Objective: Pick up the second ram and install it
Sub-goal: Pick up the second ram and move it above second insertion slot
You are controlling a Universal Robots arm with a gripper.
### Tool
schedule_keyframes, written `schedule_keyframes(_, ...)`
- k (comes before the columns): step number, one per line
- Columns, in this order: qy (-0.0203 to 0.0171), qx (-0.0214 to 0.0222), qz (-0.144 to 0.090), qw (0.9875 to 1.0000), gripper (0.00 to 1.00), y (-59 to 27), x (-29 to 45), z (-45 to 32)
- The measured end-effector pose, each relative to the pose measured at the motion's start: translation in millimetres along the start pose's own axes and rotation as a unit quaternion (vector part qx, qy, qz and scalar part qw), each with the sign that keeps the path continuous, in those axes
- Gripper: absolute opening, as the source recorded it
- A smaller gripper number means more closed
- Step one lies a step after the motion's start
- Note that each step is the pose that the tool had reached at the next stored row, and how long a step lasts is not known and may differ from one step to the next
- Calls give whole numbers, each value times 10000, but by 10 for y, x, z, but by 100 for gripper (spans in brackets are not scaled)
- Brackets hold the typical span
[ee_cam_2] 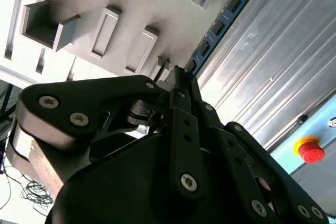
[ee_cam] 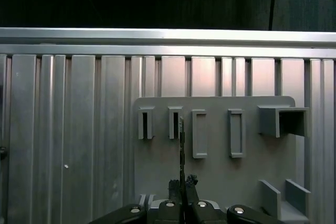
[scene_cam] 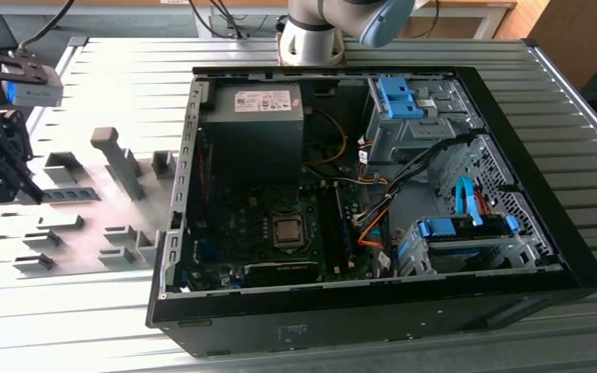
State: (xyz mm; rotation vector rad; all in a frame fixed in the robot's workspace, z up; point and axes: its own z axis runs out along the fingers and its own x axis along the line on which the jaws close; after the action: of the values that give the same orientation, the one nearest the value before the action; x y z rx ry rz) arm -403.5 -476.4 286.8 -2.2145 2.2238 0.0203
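Here, off to the exterior view's left, the gripper [scene_cam: 27, 190] is above the grey holder plate [scene_cam: 81, 233], beside the open computer case [scene_cam: 382, 318] on the ribbed metal table [scene_cam: 122, 70]. Its black fingers are pinched together on one end of the ram [scene_cam: 71, 194], a thin blue-green stick held in the air above the plate and its raised grey blocks.

In the second wrist view the gripper [ee_cam_2: 180, 77] closes on the near end of the ram [ee_cam_2: 218, 24]. The board runs away from the fingertips along the edge of the plate [ee_cam_2: 131, 3], its black chips in a row, with the ribbed table beside it.

In the first wrist view the ram [ee_cam: 181, 145] is seen edge-on as a thin dark line. It runs straight out from the gripper [ee_cam: 182, 183] across the plate [ee_cam: 157, 166], and its far end appears right beside a small slotted block [ee_cam: 176, 123]. The stick is raised off its holder.

Inside the case, well apart from the gripper, the motherboard [scene_cam: 277, 233] lies exposed, with blue drive brackets [scene_cam: 454, 229] on the exterior view's right.
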Motion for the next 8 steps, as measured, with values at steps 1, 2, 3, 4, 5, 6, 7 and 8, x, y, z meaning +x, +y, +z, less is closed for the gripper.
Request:
schedule_keyframes(1,0,0,0,10000,14,0,0,-7)
schedule_keyframes(2,0,0,0,10000,14,0,0,-16)
schedule_keyframes(3,0,0,0,10000,14,0,0,-25)
schedule_keyframes(4,-1,1,0,10000,14,0,0,-32)
schedule_keyframes(5,-1,1,0,10000,14,0,0,-39)
schedule_keyframes(6,-1,1,0,10000,14,0,0,-42)
schedule_keyframes(7,-2,2,0,10000,14,0,-1,-43)
schedule_keyframes(8,-1,1,0,10000,14,0,-1,-47)
